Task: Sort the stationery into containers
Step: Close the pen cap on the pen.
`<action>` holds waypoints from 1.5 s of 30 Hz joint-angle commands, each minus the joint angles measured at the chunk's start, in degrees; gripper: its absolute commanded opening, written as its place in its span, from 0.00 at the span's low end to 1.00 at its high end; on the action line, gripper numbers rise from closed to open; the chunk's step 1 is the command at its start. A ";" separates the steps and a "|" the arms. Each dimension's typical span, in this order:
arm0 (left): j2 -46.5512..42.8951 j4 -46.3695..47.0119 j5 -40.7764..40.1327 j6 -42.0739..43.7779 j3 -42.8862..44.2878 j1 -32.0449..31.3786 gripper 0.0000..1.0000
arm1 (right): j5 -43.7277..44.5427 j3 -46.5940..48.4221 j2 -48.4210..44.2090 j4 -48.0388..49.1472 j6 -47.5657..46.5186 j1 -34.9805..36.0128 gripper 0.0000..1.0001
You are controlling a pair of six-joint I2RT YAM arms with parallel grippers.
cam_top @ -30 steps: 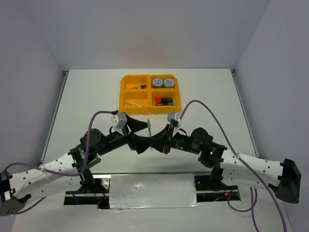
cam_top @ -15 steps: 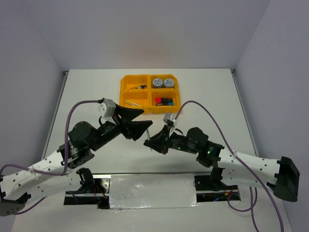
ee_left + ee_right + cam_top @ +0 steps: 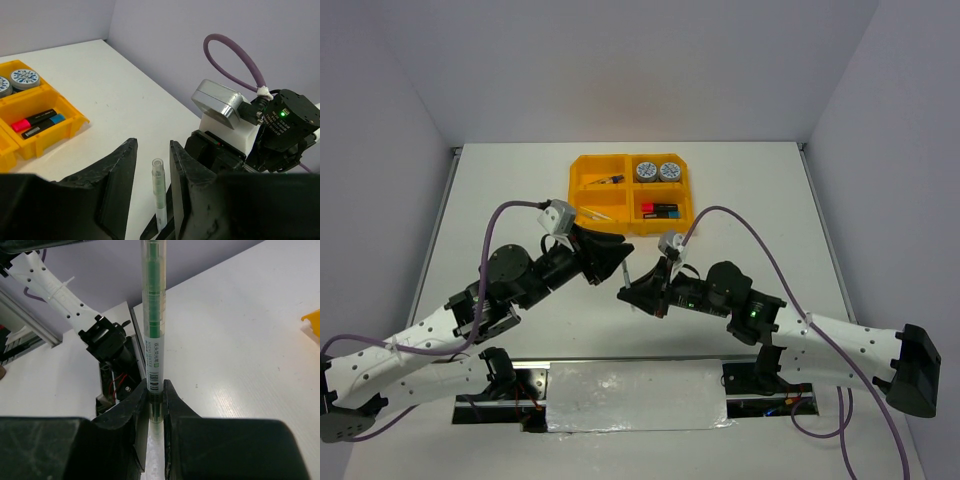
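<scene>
1. I'm starting with the orange-yellow tray [image 3: 650, 229], which sits at the far middle of the table [image 3: 760, 200]. It has four compartments, two by two.
2. In the far right compartment there are two blue-and-white tape rolls [image 3: 646, 171] side by side. In the near right one, black highlighters [image 3: 660, 210] lie flat, with pink and blue caps showing.
3. The far left compartment holds one thin dark item [image 3: 608, 180] lying slantwise (too small for me to name). The near left one holds pale pens [image 3: 594, 213], right beside my left wrist camera in the overhead view.
4. Now the action, which is well this side of the tray, over the table in front of both bases. My right gripper [image 3: 155, 390] is clamped on one end of a clear pen with a green core [image 3: 152, 315]. The pen runs out sideways from the fingertips.
5. My left gripper [image 3: 153, 150] faces it from the other side. Its jaws are parted, one on each side of the pen's free end. From the left wrist I see a sliver of gap between the pen and each finger, so there's no squeeze there. Only the right one has the pen.
</scene>
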 commanded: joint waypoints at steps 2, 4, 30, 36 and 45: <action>0.28 1.26 0.64 -1.53 1.74 -0.18 0.44 | 0.37 3.28 -0.84 0.45 -1.03 0.03 0.00; 0.63 0.99 1.25 -1.97 1.66 -0.18 0.35 | 0.72 3.45 -0.93 0.10 -1.12 0.03 0.00; 6.08 0.82 10.49 -10.32 -13.28 -2.20 0.00 | 5.55 34.38 4.95 -16.33 -14.74 -3.48 0.00; 6.26 -0.67 8.91 -10.68 -14.43 -4.75 0.00 | 4.59 38.17 7.07 -17.57 -15.36 -4.36 0.00; 4.06 -32.90 -31.84 -16.03 7.34 -4.23 0.80 | 1.43 28.08 10.67 -19.07 -21.76 -4.54 0.00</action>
